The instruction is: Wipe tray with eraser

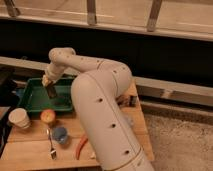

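Note:
The green tray lies on the back left part of the wooden table. My gripper hangs over the tray's middle, at the end of the white arm that reaches in from the right. It is shut on the eraser, a small dark block with a tan upper part. I cannot tell whether the block's lower end touches the tray floor.
A white paper cup and an orange fruit stand just in front of the tray. A small blue cup, a fork and an orange-red vegetable lie nearer the front. A dark wall with a ledge runs behind.

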### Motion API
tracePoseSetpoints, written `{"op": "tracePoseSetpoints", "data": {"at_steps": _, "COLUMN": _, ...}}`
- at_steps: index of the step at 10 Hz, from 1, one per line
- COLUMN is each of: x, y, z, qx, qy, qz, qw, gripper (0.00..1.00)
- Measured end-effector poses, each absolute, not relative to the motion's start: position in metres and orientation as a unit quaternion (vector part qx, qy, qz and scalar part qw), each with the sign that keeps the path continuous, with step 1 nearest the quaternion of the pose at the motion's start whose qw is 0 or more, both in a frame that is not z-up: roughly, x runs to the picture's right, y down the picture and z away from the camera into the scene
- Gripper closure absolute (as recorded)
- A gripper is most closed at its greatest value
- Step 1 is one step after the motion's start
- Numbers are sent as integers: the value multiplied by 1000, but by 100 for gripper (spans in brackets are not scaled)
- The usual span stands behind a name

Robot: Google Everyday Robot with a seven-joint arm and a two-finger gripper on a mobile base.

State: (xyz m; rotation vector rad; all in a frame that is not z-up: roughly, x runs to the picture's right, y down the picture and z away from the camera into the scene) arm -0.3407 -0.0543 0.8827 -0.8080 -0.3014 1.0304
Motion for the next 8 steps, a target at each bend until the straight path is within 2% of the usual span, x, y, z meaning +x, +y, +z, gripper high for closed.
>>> {"op": "tracePoseSetpoints", "data": {"at_steps": 4, "x": -353, "y": -30, "z": 857, "qx": -396, "qy": -153, "qz": 461, "qw": 779, "gripper": 94}}
{"op": "tracePoseSetpoints", "data": {"at_steps": 8, "x": -300, "y": -22, "z": 860, "qx": -384, "qy": -121, "qz": 506, "qw": 763, "gripper": 94}}
